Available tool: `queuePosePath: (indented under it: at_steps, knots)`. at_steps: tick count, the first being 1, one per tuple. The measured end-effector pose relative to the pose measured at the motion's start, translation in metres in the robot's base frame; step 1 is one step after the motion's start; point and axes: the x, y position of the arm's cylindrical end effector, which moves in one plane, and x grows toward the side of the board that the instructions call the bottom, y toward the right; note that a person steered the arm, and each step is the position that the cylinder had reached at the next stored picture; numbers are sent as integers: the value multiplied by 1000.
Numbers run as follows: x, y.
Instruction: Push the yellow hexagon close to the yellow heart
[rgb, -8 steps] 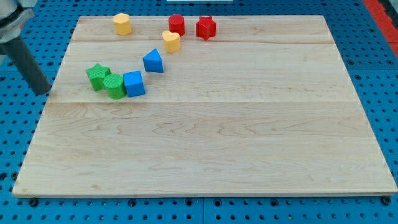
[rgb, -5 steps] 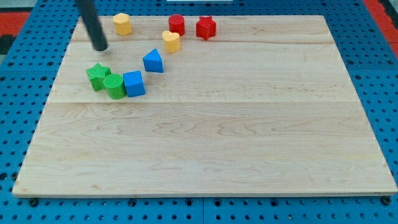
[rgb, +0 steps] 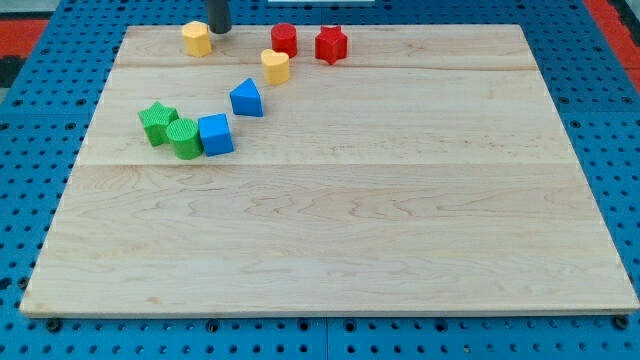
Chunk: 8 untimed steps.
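Observation:
The yellow hexagon (rgb: 197, 38) sits near the board's top left. The yellow heart (rgb: 275, 66) lies to its right and a little lower, a clear gap apart. My tip (rgb: 219, 30) is at the view's top edge, just right of the yellow hexagon, close to its upper right side. Only a short length of the dark rod shows.
A red cylinder (rgb: 285, 39) and a red star-like block (rgb: 331, 44) stand right of the heart at the top. A blue triangle (rgb: 246, 98), a blue cube (rgb: 215, 134), a green cylinder (rgb: 184, 138) and a green star (rgb: 157, 122) lie lower left. The wooden board (rgb: 400, 200) rests on a blue pegboard.
My tip has swept from off the board's left edge up and right to the top, ending just right of the yellow hexagon. No block has moved.

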Motion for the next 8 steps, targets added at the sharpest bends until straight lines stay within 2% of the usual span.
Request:
queuePosePath:
  at_steps: [1, 2, 3, 4, 5, 6, 7, 8]
  knots:
    - [4, -68]
    - [24, -75]
    - [31, 7]
    - [14, -30]
    - [18, 23]
    - [41, 110]
    - [66, 128]
    - [66, 119]
